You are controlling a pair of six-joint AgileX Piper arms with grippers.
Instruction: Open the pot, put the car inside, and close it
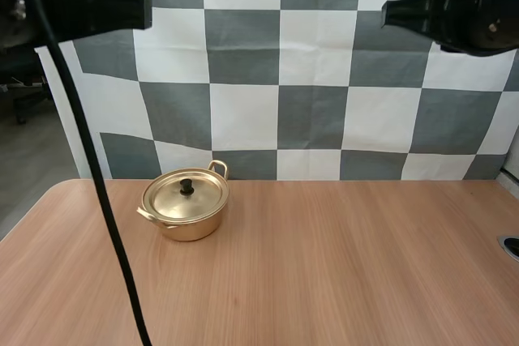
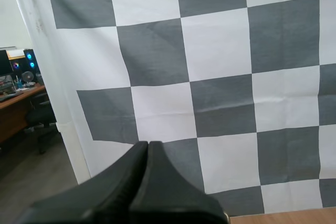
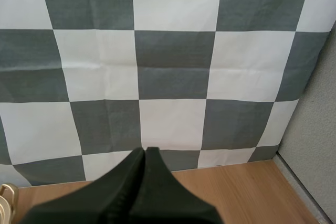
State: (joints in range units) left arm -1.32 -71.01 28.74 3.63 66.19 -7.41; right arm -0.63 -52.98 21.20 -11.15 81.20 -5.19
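Left gripper (image 2: 148, 145), right gripper (image 3: 145, 151) closed, pot (image 1: 185, 205), wooden table (image 1: 349, 269)

Light wood tbl (image 1: 340, 265), flat.

A light wooden counter (image 1: 340, 265) fills the lower half of the high view. Its grain runs from front to back in pale brown streaks, and its surface is smooth and matte. The far left corner is rounded, and the left edge slants toward the lower left of the frame. Beyond that edge, at the left of the frame, lies a grey floor (image 1: 28, 176), dimmer than the counter. A dark chair (image 1: 23, 91) stands on it at the far left, partly cut off. At the right edge a dark round fitting (image 1: 511, 246) is set into the wood. The light is soft and even, without hard shadows.
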